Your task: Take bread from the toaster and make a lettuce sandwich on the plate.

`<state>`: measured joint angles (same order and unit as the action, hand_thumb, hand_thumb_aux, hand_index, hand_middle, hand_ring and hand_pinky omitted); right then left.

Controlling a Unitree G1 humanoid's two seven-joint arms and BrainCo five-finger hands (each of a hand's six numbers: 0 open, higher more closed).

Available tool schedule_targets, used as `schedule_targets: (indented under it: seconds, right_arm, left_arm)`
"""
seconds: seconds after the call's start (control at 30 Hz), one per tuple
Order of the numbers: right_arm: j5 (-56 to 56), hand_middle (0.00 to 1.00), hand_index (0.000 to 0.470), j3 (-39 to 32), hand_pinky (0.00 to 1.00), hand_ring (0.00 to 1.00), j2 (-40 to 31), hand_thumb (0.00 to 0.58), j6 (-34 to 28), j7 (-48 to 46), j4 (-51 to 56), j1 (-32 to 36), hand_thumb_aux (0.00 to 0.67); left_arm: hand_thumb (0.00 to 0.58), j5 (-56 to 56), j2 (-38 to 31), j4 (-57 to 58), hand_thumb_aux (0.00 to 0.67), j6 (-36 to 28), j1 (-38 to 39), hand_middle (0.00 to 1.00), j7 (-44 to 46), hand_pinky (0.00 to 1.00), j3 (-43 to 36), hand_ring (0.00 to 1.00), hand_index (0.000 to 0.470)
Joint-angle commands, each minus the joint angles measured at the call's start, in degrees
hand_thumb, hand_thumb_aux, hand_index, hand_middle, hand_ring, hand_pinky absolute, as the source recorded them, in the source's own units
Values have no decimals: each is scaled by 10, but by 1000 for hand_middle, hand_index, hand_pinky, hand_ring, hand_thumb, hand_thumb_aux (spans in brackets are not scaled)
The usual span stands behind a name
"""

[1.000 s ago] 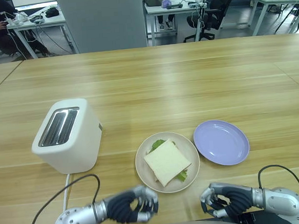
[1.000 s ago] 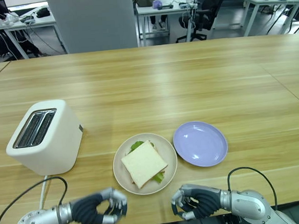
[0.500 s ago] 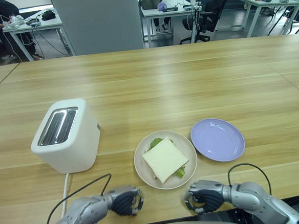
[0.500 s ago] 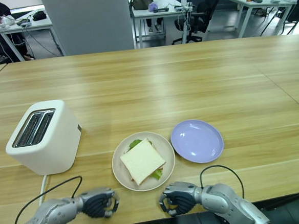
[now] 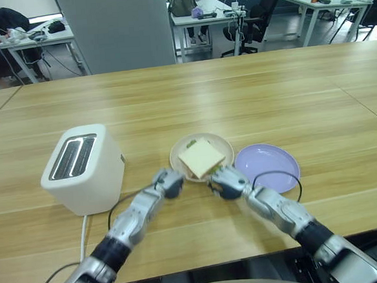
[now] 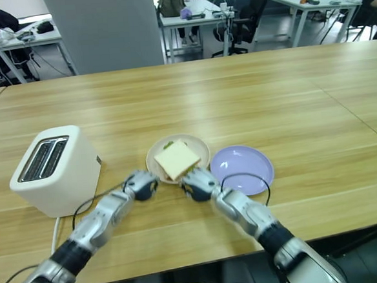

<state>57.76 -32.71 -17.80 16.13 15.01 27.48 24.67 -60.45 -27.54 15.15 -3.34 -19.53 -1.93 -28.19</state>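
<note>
- Toaster [image 5: 80, 168] stands at the left of the table [image 5: 237, 93], well apart from the plates; no bread rises from its slots, so that part of the job looks done.
- Left hand [image 5: 167, 182] sits low over the table just beside the plate's near-left rim, fingers curled, holding nothing.
- Plate [image 5: 175, 160], the beige one, lies mid-table. On it lies a slice of bread [image 5: 202, 157], turned a little askew, with lettuce [image 5: 190, 143] peeping out at its far edge. Whether a second slice lies beneath cannot be told from here.
- Right hand [image 5: 225, 181] is just beside the plate's near-right rim, in the gap between the two plates, also curled into a fist with nothing in it.
- Purple plate [image 5: 271, 161] lies just right of the beige one with no food on it; a black cable [image 5: 288, 174] from the right arm loops in front of it.
- Step in hand, as I judge it: the sandwich looks assembled, and the hands flank the plate at the tail end of the task.
- Next move likely calls for little: either a light nudge to square the top slice, or drawing both fists clear without knocking the plate or dragging the cable across the purple one.
</note>
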Motion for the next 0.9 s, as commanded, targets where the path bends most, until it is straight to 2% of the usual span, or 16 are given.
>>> schedule_targets:
  seconds: [0.03,0.07,0.1,0.33,0.43,0.53,0.67,0.9]
  right_arm:
    - [-24,729,242,20,729,729,-11,449,4,30,5,-2,352]
    - [-45,35,0,34,35,35,-19,0,15,29,-15,-12,0]
    - [-70,0,0,51,0,0,-30,0,31,31,-42,-27,0]
    - [-326,0,0,181,0,0,-59,0,130,-15,-262,-180,0]
    - [-437,0,0,231,0,0,-41,0,128,-36,-334,-231,0]
    - [-559,0,0,250,0,0,-50,0,97,-111,-409,-277,0]
    - [-578,0,0,270,0,0,-46,0,61,-144,-459,-305,0]
    - [-544,0,0,280,0,0,-22,0,82,-163,-473,-336,0]
  left_arm:
    - [0,-5,-6,-49,0,-14,11,0,-51,0,28,0,0]
    - [0,5,-10,-80,0,-11,25,0,-55,0,41,0,0]
    - [0,20,-15,-116,0,-4,46,0,-63,0,59,0,0]
    - [0,247,21,-319,0,91,211,0,-77,0,198,0,0]
    - [0,365,66,-391,0,112,263,0,-67,0,250,0,0]
    - [0,462,100,-457,0,92,294,0,-29,0,281,0,0]
    - [0,516,121,-510,0,74,306,0,3,0,292,0,0]
    - [0,516,135,-527,0,83,305,0,35,0,272,0,0]
